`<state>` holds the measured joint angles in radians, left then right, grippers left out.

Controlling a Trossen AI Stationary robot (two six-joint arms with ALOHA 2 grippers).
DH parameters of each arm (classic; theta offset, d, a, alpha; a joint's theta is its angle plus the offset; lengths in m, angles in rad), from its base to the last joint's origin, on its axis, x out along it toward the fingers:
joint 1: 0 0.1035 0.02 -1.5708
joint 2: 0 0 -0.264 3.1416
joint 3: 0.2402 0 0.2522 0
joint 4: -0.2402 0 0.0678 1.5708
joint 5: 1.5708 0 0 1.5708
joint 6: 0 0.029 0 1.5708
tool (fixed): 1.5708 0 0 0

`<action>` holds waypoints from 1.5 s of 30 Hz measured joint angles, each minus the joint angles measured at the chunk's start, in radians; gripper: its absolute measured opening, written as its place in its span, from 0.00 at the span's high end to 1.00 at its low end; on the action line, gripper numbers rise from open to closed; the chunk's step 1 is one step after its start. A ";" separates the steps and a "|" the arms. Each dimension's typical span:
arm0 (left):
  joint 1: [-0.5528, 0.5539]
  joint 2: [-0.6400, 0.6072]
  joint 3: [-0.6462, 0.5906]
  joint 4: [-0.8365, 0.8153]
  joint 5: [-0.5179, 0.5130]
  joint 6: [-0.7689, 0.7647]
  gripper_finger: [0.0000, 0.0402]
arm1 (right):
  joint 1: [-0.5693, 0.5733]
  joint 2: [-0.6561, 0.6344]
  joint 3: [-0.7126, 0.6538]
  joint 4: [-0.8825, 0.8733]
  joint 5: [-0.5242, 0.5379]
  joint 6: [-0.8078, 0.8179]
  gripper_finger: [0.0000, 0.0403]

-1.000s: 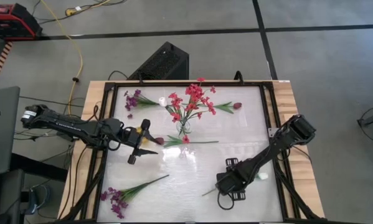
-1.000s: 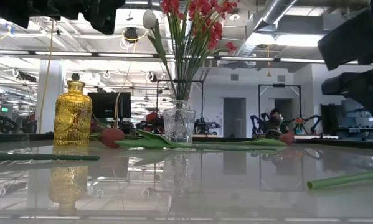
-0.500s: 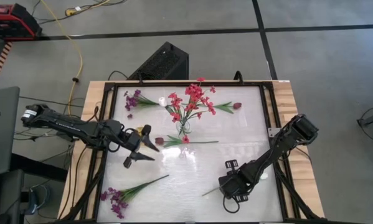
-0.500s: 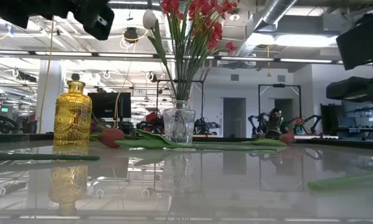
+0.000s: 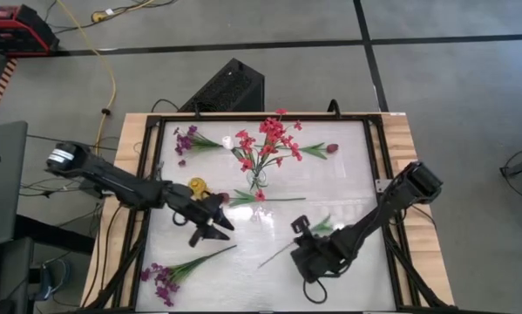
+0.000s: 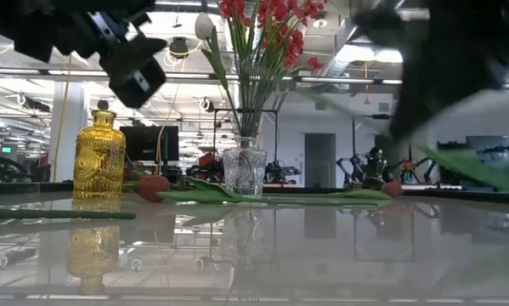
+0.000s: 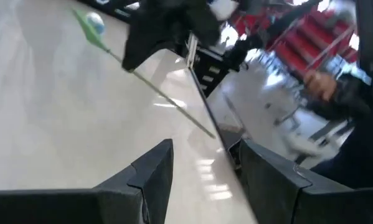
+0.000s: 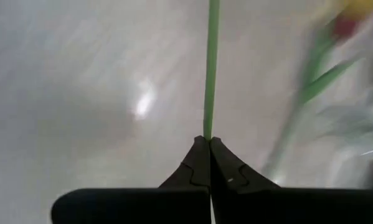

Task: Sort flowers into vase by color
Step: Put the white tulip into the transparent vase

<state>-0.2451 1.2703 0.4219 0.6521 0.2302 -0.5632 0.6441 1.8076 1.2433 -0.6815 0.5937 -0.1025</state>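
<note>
A clear vase [image 5: 257,180] holding red flowers stands at the table's far middle, with a yellow vase [image 5: 196,185] to its left. A maroon-bud flower [image 5: 254,199] lies in front of the clear vase, and purple flowers lie at the far left [image 5: 187,139] and near left [image 5: 166,274]. My right gripper [image 8: 208,142] is shut on a white-bud flower [image 7: 94,22] at the near middle. My left gripper [image 5: 215,225] hovers open just right of the yellow vase, touching nothing. My right gripper pinches the white-bud flower's thin green stem [image 8: 207,127] between its two fingertips. The fingers slant down from the table's right. The flower is lifted off the table and tilted, its free stem end [image 5: 262,264] toward the near left and its leaves [image 5: 323,225] beside the gripper.
Another maroon-bud sprig [image 5: 328,148] lies far right of the clear vase. A black frame [image 5: 378,157] rims the glossy tabletop. Bare surface lies between the two grippers and along the near edge.
My right gripper has shut on the flower's stem, rolled, and risen toward the table's left. The flower has come up off the table. My left gripper has rolled and sunk, moving toward the near right, past the yellow vase, still open.
</note>
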 joint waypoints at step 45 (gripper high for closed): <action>0.037 0.491 0.231 0.195 0.025 -0.455 0.91 | -0.104 0.096 0.015 0.463 0.352 -0.849 0.96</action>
<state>-0.2081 1.7611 0.6529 0.8471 0.2549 -1.0183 0.5399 1.9038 1.2587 -0.2185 0.9456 -0.9516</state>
